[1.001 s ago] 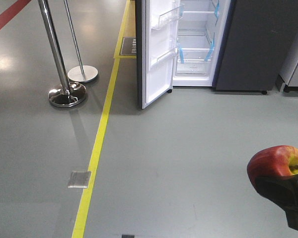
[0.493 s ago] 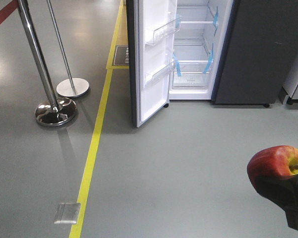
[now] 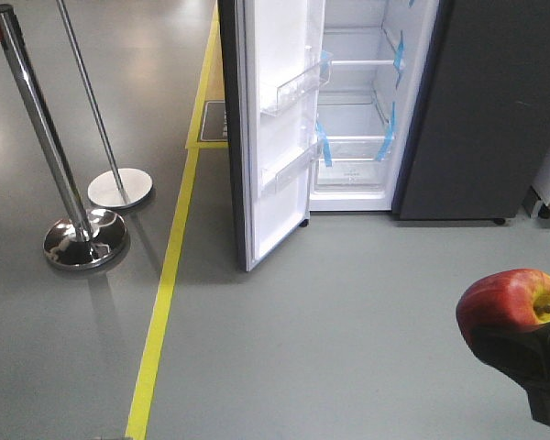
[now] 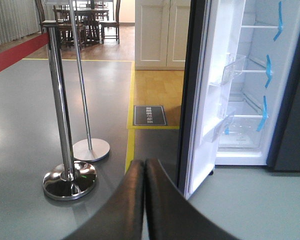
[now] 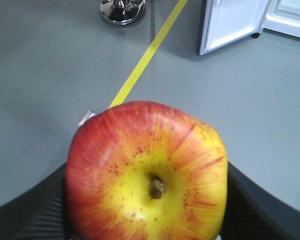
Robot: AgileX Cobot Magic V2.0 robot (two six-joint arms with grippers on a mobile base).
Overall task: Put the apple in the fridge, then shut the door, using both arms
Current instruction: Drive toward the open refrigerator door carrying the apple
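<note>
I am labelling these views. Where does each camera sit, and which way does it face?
Front view: high on the robot, facing forward and down at the open fridge and its door; right jaws holding the apple show lower right.
Left wrist: mounted there, facing forward at two chrome posts and the fridge; shut left jaws at bottom.
Right wrist: mounted there, looking down over the apple; right jaws beside it.
All share the yellow line.

Bright even light, glare on floor, faint shadows
</note>
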